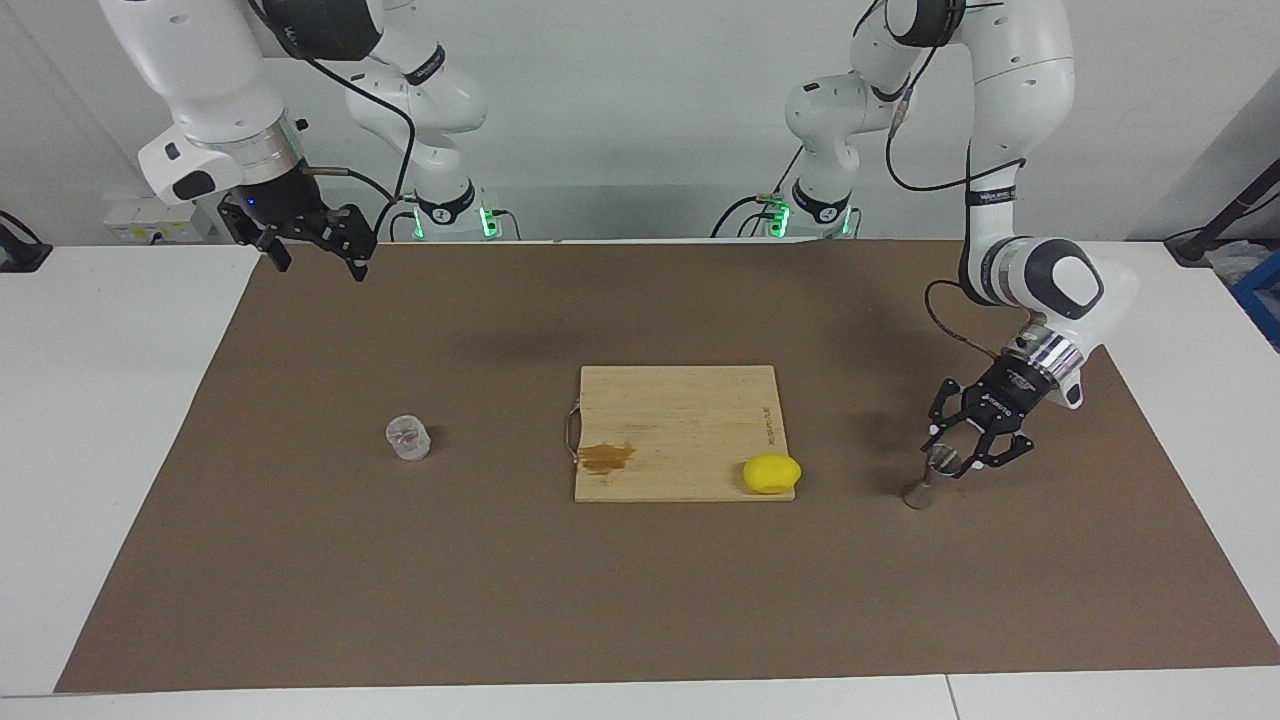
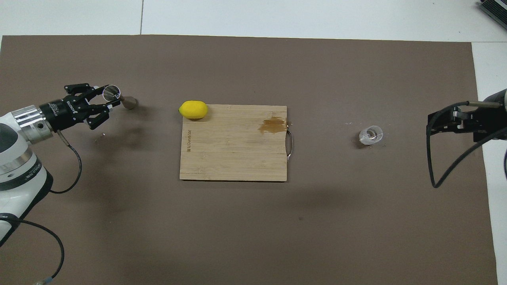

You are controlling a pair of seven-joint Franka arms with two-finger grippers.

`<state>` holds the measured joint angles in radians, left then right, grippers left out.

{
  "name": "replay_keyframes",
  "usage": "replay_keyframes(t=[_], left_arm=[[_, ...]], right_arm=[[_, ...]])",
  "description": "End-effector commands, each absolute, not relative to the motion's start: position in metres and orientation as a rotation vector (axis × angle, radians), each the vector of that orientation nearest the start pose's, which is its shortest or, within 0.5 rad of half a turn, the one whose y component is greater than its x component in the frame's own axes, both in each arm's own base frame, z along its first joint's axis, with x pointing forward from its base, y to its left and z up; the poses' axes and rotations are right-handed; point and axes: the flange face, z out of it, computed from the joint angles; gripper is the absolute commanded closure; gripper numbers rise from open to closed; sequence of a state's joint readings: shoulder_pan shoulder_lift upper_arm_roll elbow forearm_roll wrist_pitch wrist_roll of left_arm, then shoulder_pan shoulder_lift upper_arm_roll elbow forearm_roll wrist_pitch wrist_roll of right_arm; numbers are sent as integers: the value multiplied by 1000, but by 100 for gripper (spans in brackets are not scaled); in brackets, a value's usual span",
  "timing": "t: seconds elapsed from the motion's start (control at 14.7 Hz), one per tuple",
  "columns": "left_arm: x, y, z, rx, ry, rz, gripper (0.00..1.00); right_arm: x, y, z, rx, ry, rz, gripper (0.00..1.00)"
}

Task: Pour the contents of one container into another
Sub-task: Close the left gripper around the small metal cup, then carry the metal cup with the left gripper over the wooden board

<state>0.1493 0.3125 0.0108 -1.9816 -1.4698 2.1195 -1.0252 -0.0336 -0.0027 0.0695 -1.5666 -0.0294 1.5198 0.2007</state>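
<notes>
Evidently the left gripper has its jaws pinched on the upper cone of the small silver hourglass-shaped metal jigger, which stands on the brown mat toward the left arm's end of the worktop, beside the bamboo cutting board. Whether its base still touches the mat cannot be told.

Note for you: the jigger looks light, rigid and smooth, so expect it to slip or twist under a sideways pinch. A hold at or just above the narrow waist should seat best; keep it upright.

The small clear ribbed cylindrical cup sits alone toward the right arm's end of the mat, well apart from the board. Judge it light, stiff and slick; if glass, breakable. Take it across the side wall, mid-height, with a gentle squeeze, leaving the rim free for pouring.

The right gripper waits, jaws spread, raised over the mat's right edge, holding nothing.

A yellow lemon-like fruit rests on the board's corner nearest the jigger.
</notes>
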Motion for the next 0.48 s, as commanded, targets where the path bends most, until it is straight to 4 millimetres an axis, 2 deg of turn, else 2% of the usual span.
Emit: replay_keyframes(t=[0.0, 0.2, 0.41], left_arm=[[622, 24, 353, 972, 1749, -830, 100], [622, -16, 365, 930, 1776, -1005, 100], [616, -83, 384, 1012, 1745, -1062, 100]], right_arm=[[545, 16, 624, -3179, 280, 29, 1], [545, 15, 624, -3179, 282, 29, 1], [545, 17, 624, -3180, 277, 29, 1]])
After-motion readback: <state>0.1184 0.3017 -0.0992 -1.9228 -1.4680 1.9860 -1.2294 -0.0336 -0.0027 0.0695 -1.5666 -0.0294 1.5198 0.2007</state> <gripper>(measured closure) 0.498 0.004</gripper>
